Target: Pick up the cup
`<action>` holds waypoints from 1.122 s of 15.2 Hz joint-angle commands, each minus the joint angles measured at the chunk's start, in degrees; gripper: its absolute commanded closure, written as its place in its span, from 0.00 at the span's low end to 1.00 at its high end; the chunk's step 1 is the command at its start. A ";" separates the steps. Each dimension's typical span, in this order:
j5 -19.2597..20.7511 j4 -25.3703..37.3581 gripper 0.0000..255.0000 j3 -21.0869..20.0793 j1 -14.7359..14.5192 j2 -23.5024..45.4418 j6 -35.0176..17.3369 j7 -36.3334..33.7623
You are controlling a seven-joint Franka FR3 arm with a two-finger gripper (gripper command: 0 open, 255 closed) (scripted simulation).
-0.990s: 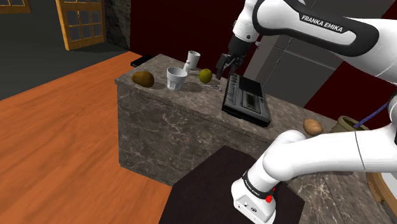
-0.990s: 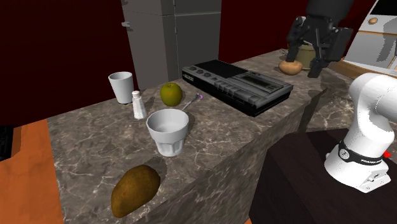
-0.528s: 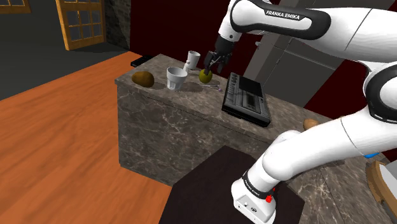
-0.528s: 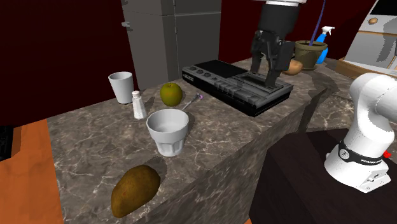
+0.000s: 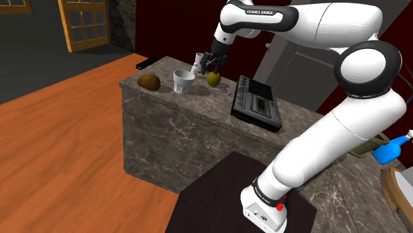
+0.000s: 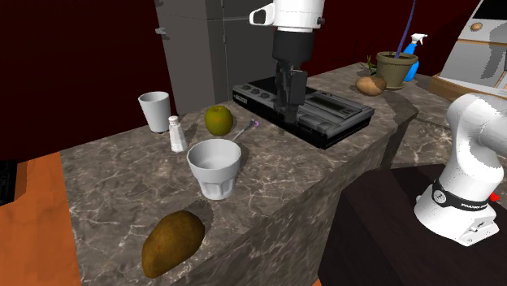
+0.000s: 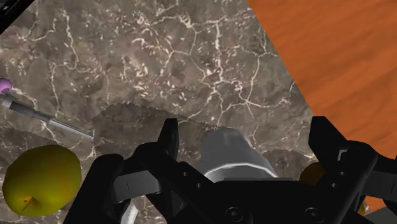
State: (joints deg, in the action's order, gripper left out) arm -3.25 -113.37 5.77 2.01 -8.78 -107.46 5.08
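Gripper (image 5: 212, 66) shifted over toward apple (image 5: 213, 79), fingers spread, apparently empty, cup (image 5: 183, 81) upright, mouth up

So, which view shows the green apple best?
The second exterior view: the green apple is whole and unobstructed. The shoulder view shows it small, just below the tool. The wrist view shows it close, beside the tool.

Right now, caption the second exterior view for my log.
Black two-finger tool hovers over grey marble counter, beyond wide white cup.
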 commanded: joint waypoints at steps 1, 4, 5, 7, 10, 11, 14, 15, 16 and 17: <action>-1.51 3.66 0.00 0.75 0.25 4.91 -0.83 1.18; -3.95 9.73 0.00 1.62 0.94 11.91 -0.98 2.97; -4.80 11.94 0.00 1.83 1.25 14.29 -0.86 3.53; -6.50 16.69 0.00 2.10 1.98 19.14 -0.38 4.56; -8.97 24.74 0.00 2.19 3.36 26.71 1.01 5.79; -9.75 27.73 0.00 2.13 3.89 29.34 1.66 6.09; -10.45 28.98 0.00 1.97 4.34 31.68 0.83 6.54; -10.50 28.37 0.00 1.95 4.32 31.79 0.13 6.67; -10.56 27.78 0.00 1.93 4.30 31.90 -0.57 6.81; -10.63 27.21 0.00 1.90 4.29 32.03 -1.26 6.94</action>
State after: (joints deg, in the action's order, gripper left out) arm -13.79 -85.73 7.67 6.22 23.08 -108.13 11.78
